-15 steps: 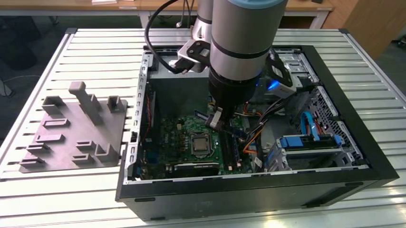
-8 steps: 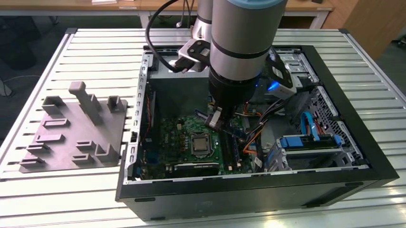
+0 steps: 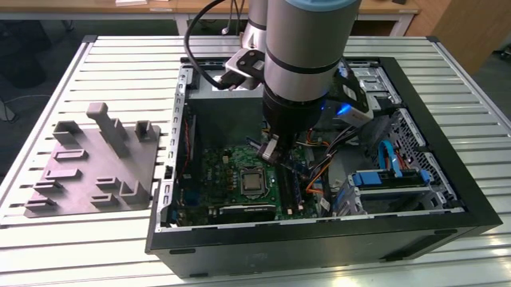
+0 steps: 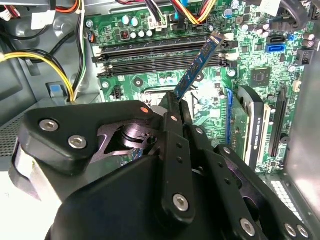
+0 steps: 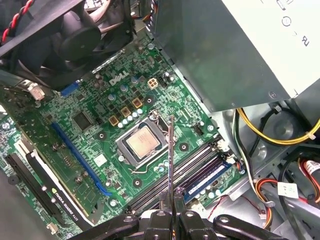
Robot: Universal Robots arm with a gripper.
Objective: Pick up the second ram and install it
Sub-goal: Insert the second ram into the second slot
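My gripper (image 3: 271, 150) is down inside the open computer case (image 3: 447, 179), above the green motherboard (image 3: 215, 179). It is shut on the second ram (image 4: 198, 64), a thin dark stick that juts out from between the fingertips. In the first wrist view the second ram (image 5: 170, 150) shows edge-on as a thin line rising from the gripper (image 5: 171, 202). In the second wrist view the gripper (image 4: 175, 102) holds it tilted, with its free end hanging over the row of long black memory slots (image 4: 150, 56). The slots (image 5: 175, 175) lie beside the processor socket (image 5: 142, 143).
A grey fixture block (image 3: 96, 173) lies on the slatted table at the exterior view's left. A graphics card (image 5: 45, 175) stands on the board. The power supply box (image 5: 240, 50) and bundles of yellow, red and orange cables (image 5: 280, 135) crowd the slots' side.
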